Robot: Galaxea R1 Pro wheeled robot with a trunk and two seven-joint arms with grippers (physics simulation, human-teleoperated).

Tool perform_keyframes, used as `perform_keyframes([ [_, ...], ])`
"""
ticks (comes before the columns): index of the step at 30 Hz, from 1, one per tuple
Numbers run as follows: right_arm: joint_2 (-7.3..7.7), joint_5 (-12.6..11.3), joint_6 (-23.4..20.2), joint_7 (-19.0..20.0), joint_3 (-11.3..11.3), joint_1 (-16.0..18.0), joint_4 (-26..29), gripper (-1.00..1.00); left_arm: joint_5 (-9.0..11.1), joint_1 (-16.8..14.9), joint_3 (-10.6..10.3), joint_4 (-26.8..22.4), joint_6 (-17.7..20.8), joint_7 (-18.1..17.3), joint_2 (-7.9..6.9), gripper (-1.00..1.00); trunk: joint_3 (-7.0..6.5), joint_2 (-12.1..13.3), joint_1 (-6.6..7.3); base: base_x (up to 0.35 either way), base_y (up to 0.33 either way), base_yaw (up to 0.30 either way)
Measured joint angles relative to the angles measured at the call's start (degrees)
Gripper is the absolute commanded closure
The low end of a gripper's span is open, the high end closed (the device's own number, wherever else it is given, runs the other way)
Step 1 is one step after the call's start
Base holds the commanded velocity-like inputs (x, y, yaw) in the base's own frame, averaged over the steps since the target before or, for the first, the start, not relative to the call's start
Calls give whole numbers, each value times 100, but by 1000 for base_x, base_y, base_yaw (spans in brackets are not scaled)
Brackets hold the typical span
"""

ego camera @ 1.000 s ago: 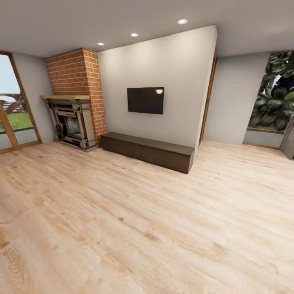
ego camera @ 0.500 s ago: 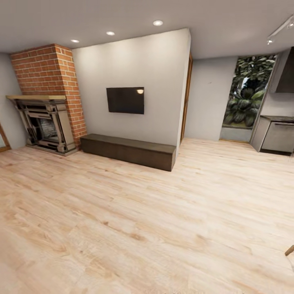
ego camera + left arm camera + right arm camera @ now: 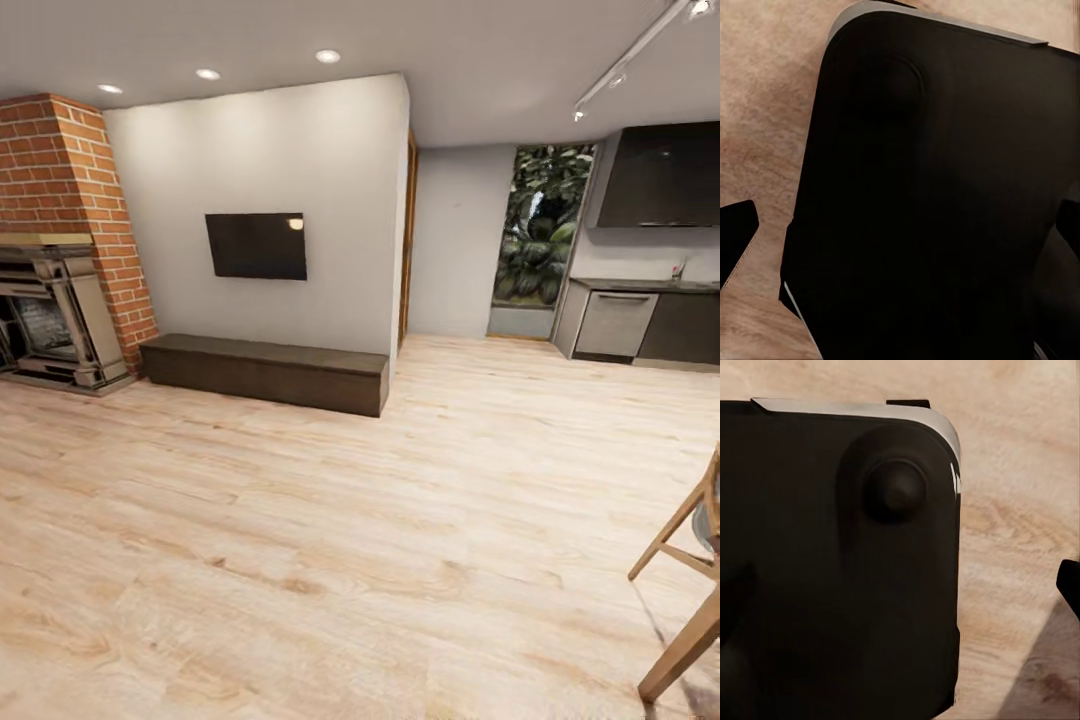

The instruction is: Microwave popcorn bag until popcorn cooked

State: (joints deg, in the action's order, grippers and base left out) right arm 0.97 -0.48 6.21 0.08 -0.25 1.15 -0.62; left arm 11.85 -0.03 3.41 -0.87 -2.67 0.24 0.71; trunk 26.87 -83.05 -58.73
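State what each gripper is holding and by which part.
Cannot be told: both wrist views look down past the robot's dark base at the wooden floor, and no held thing shows.

You see a pale, grained wood floor (image 3: 400, 520), a red brick chimney (image 3: 75, 190), grey-white walls (image 3: 300, 150), a black screen (image 3: 256, 246), a dark brown bench (image 3: 265, 372) and dark grey kitchen cabinets (image 3: 650, 325).

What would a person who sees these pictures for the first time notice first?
Probably the wide pale wooden floor, then the dark television on the grey wall above a long low bench. A red brick fireplace stands at far left, dark kitchen cabinets at far right, and a wooden chair leg intrudes at lower right.
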Motion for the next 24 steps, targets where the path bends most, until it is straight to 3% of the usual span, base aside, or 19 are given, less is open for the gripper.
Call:
perform_keyframes([
  [24,0,2,0,0,1,0,0,-100,-56,-2,-26,-4,-9,-32,10,-100,0,0,0,0,0,-289],
])
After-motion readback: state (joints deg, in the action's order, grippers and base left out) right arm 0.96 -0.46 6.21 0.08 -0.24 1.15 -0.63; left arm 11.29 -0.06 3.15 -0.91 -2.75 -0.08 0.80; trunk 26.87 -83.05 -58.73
